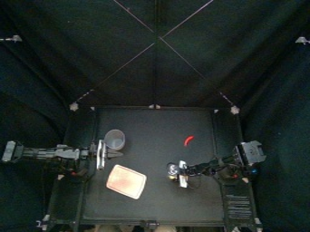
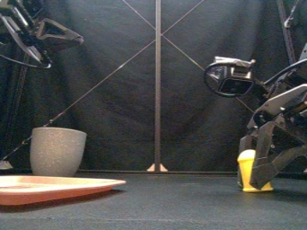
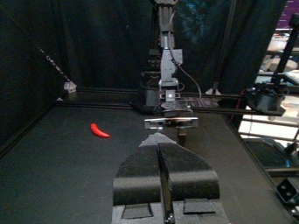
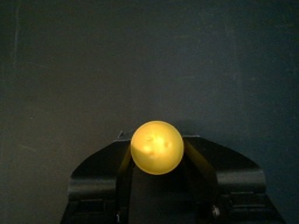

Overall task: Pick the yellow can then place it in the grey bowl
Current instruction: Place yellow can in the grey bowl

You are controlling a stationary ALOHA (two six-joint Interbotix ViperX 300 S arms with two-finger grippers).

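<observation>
The black surface (image 1: 158, 122) is seen with the grey bowl (image 1: 114, 139) standing upright on its left half; all places are given from that bowl. The right arm is stretched in from the right, and its pincer (image 1: 177, 170) is found well to the right of the bowl and nearer the front edge. The left pincer (image 1: 94, 156) is held just to the left of the bowl and a little to its front; in the left wrist view its jaws are drawn narrow, with nothing between them. The pink tray (image 1: 126, 180) is laid flat just in front of the bowl. The yellow can (image 2: 249, 169) is clasped between the jaws of the right pincer, well apart from the bowl and low over the surface; whether the surface is touched cannot be told. A small red chilli (image 1: 189, 140) is seen lying to the right of the bowl, at about the same depth, beyond the can.
</observation>
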